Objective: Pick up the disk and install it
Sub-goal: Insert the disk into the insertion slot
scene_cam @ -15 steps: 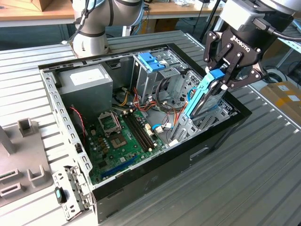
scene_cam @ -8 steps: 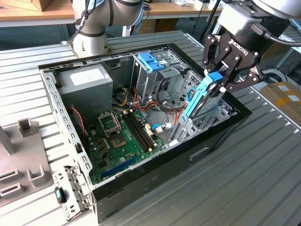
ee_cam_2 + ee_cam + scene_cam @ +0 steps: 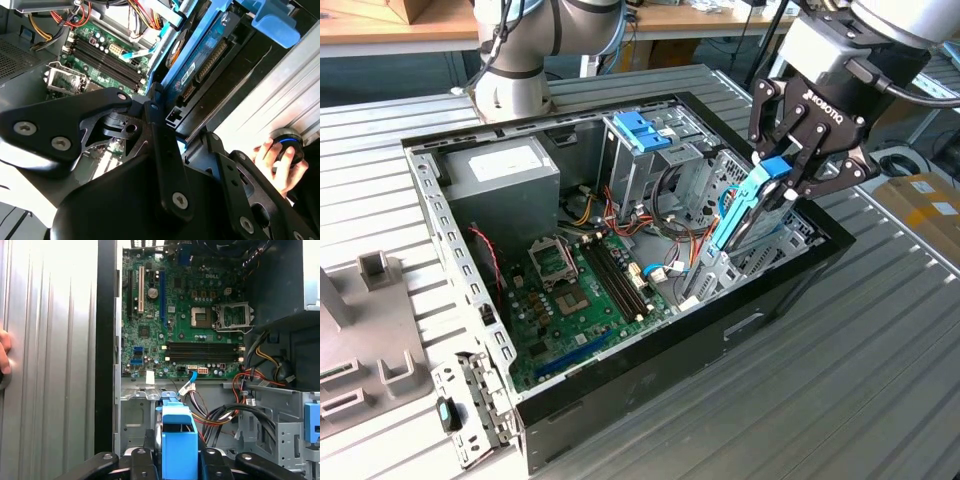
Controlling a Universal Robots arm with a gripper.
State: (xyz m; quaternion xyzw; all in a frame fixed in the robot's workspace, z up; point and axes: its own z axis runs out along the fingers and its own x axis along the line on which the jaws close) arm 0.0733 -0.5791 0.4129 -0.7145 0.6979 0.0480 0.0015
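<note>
Pincer (image 3: 775, 182) clenched on the disk (image 3: 740, 215), pinching the top of its bright blue carrier from both sides in the exterior view. The disk hangs on edge and tilted, its lower end down among the metal bays at the exterior view's right end of the open computer case (image 3: 650, 385). It is well apart from the blue latch (image 3: 638, 130) on top of the drive cage (image 3: 665, 165). White lettering runs across the pincer's black body.

In the second wrist view, the disk's dark face shows a small white printed sticker (image 3: 187, 75) beside a row of connector pins, with blue rails alongside. In the first wrist view, the blue carrier end sits between the two black fingers (image 3: 137, 465). The green motherboard (image 3: 190, 315) spreads out beyond it, fine white print dotted across the board.

Over in the exterior view, the grey power-supply box (image 3: 505, 175) wears a white label on top. The case lies open side up on the ribbed metal tabletop (image 3: 860, 380). A person's hand (image 3: 277, 160) rests on a round dark object (image 3: 290, 142) with a blue ring.
</note>
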